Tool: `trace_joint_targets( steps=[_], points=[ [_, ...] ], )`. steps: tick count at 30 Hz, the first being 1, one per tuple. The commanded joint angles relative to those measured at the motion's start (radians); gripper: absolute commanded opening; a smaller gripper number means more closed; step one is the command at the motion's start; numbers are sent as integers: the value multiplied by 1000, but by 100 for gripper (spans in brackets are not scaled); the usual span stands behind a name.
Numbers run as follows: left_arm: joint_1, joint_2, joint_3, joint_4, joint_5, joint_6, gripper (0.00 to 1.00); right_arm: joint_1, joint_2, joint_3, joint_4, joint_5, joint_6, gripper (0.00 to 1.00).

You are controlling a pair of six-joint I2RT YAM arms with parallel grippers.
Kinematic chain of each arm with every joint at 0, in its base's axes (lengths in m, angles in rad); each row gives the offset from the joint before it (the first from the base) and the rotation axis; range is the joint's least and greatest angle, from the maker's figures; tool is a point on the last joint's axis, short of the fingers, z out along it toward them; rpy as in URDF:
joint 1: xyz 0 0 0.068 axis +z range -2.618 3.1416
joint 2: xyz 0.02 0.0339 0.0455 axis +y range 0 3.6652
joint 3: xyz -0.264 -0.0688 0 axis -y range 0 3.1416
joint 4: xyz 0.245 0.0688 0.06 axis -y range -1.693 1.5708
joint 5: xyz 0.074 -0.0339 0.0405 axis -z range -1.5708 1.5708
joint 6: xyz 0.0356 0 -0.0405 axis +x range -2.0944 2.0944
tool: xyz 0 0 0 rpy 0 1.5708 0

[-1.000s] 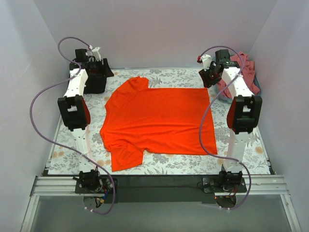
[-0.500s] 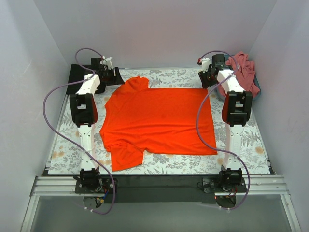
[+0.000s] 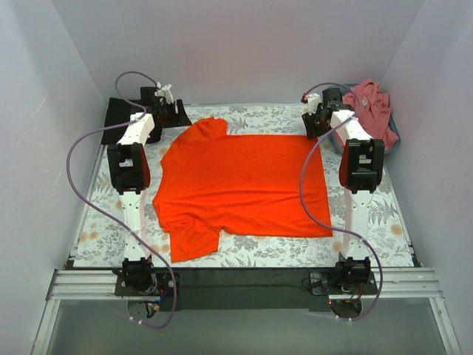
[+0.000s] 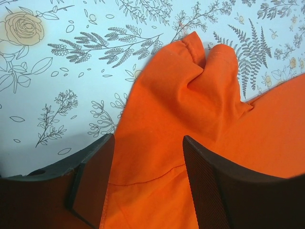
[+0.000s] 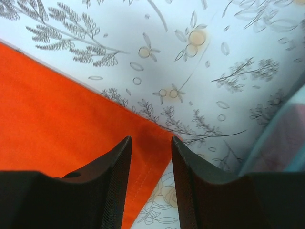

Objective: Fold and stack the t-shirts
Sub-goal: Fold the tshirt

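Arm bases sit at near edge of table, just off floral cover [image 3: 96, 222]. Orange-red t-shirt [image 3: 240, 188] lies flat mid-table, long axis running L–R: neck + sleeves twd left, straight hem twd right. Near sleeve is a bit rumpled at front-left. Both arms rise from bases & reach fwd along shirt's two sides, wrists tipped down at its far corners. Left gripper [image 4: 147, 176]: jaws wide, one either side of far sleeve, cloth loose between, not pinched. Right gripper [image 5: 151, 183]: jaws narrower but apart, over far hem corner, nothing clamped. Far-right corner: blue-grey basket [image 3: 395, 137] w/ dusty-pink shirt [image 3: 369, 103] heaped in it. Far-left corner: black folded shirt [image 3: 117, 115], just behind left gripper.
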Motion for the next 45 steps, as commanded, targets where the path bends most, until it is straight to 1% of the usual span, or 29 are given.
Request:
trace_joint_targets(
  steps=[1,2,3,8,10,11,13,14,16,18,23,26,29,31,34,37,38,39,40,41,43,45],
  points=[
    [-4,-12,39,20,-20,3,59,-23,21,-56,-4,17,5,47],
    [-4,-12,38,20,-21,3,59,-25,24,-60,-4,21,8,47],
    [-35,-14,38,22,-23,3,59,-25,24,-68,-7,27,10,47],
    [-43,-5,35,28,-49,0,59,-25,23,-87,-5,36,11,47],
    [-45,5,44,38,-55,-3,59,-23,23,-85,-5,37,13,45],
    [-45,11,55,42,-61,-8,60,-23,20,-85,-7,37,8,36],
    [-47,40,103,43,-78,-29,61,-21,18,-80,-7,37,4,27],
    [-47,52,119,43,-81,-35,61,-20,12,-85,-5,35,-2,18],
    [-59,72,136,43,-81,-26,59,-12,8,-87,-5,37,-7,12],
    [-83,81,136,34,-103,10,58,-5,0,-94,-4,41,-18,1],
    [-105,107,135,28,-216,35,59,5,-8,-94,-5,47,-30,1],
    [-105,120,144,45,-254,40,60,6,-12,-99,-5,44,-38,1],
    [-108,146,165,43,-252,56,59,6,-14,-99,-7,46,-41,1],
    [-125,160,165,29,-255,107,57,6,-17,-100,-5,43,-44,1],
    [-158,166,144,6,-268,177,51,6,-25,-106,-7,40,-45,1],
    [-177,172,136,6,-290,202,37,6,-37,-119,-5,29,-50,1],
    [-178,175,142,5,-291,199,21,6,-43,-123,-8,26,-51,1],
    [-178,178,147,6,-293,196,12,6,-46,-126,-5,24,-51,1],
    [-178,180,151,9,-310,193,5,6,-51,-131,-7,23,-53,1],
    [-177,178,162,12,-316,190,0,5,-60,-134,-5,23,-53,1],
    [-174,164,162,31,-319,187,0,6,-68,-137,-5,21,-58,1],
    [-163,111,132,76,-314,164,0,6,-81,-142,-4,20,-61,1]
  ],
)
